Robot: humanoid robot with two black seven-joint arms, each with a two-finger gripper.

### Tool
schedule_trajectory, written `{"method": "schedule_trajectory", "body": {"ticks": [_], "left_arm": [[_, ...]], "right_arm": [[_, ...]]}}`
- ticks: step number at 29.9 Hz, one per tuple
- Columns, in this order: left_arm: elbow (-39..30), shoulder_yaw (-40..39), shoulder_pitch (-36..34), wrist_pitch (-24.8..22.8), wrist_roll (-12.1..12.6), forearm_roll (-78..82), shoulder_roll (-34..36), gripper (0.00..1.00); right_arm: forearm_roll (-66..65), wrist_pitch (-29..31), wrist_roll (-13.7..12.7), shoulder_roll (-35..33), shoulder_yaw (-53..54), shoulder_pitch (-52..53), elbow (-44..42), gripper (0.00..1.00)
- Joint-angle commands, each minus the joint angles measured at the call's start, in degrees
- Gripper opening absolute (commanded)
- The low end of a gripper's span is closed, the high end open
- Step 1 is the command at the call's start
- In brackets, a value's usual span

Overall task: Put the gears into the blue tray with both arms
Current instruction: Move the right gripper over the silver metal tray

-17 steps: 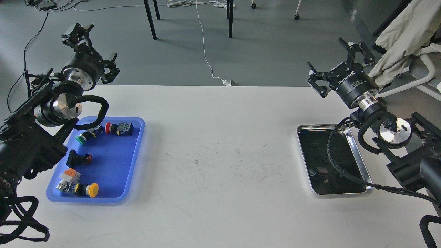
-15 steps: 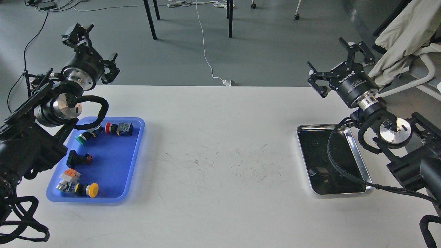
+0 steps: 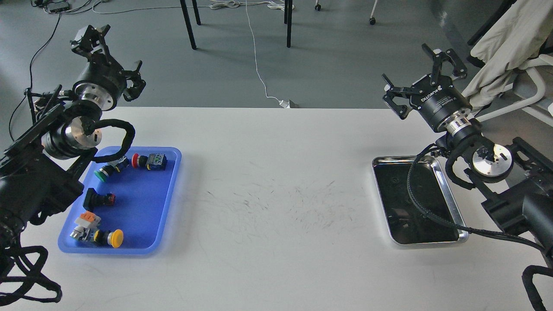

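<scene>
Gears are being looked for in the steel tray (image 3: 449, 196) at the right of the table (image 3: 276, 172), yet against its dark reflective floor only faint specks are being made out, and whether these are the small toothed rings cannot be told. The blue tray (image 3: 166, 194) is lying well apart at the left, its long axis running away from the robot, and only colour-capped push-buttons (image 3: 149, 161) are being seen in it. The right gripper (image 3: 425, 75) is being held raised beyond the steel tray's far end, fingers spread wide and nothing gripped; it is judged the nearer tool for a pickup. The left gripper (image 3: 106, 56) is being held up behind the blue tray, likewise spread and empty.
</scene>
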Motion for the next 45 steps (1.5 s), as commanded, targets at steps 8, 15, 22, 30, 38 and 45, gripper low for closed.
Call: {"method": "schedule_trajectory", "body": {"ticks": [8,15,22,30,38,45], "left_arm": [[3.6,0.7,-0.3,0.0,0.0,0.7,-0.3,0.98],[3.1,0.8,0.0,0.0,0.0,0.8,0.0,0.98],[3.0,0.8,1.7,-0.1,-0.7,1.1,0.7,0.98],[2.9,0.7,1.4,-0.1,-1.2,1.1,1.0,0.98],[0.9,0.8,1.6,-0.1,-0.7,1.1,3.2,0.98],[0.9,0.7,1.6,-0.2,-1.1,0.8,4.4,0.98]], "right_arm": [[0.0,-0.4,0.1,-0.9,-1.3,-0.1,1.1,0.99],[-1.7,-0.3,-0.2,-4.2,-2.3,0.4,1.6,0.99],[-7.2,-0.4,-2.3,-7.5,-3.4,4.3,3.3,0.99],[-21.2,-0.7,-6.7,-15.3,-32.3,25.9,10.2,0.99],[-26.0,-0.5,-9.9,-12.5,-72.0,52.9,16.8,0.99],[-34.1,-0.4,-9.9,-7.2,-86.7,59.7,18.9,0.99]]}}
